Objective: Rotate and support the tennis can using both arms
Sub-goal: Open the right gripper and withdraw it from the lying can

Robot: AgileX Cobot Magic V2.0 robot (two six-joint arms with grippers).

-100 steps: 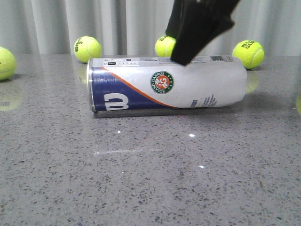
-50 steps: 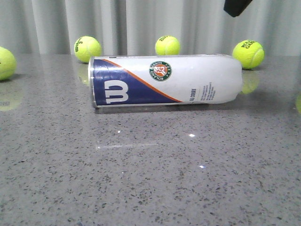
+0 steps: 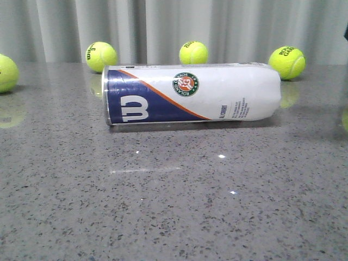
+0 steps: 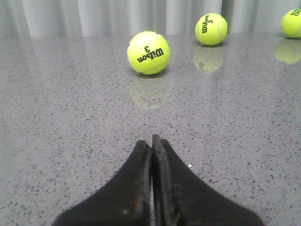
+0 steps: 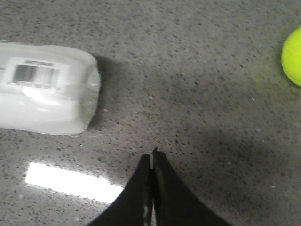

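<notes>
- The tennis can (image 3: 193, 95) lies on its side across the middle of the speckled grey surface (image 3: 174, 206), metal rim to the left, rounded clear end to the right, Roland Garros logo (image 3: 186, 84) facing the camera. Nothing holds it, so as a cylinder it could roll near or far at a careless nudge.
- The right tool (image 5: 151, 155) is clenched, tips together, hovering above the surface just off the can's clear end. Pushing there with closed tips may spin or skid the can rather than turn it.
- The left tool (image 4: 152, 141) is also clenched, empty, looking at tennis balls (image 4: 148, 52), with no can in its view; support from that side looks unready.
- Loose tennis balls sit along the far edge; a rolling can could strike one.
</notes>
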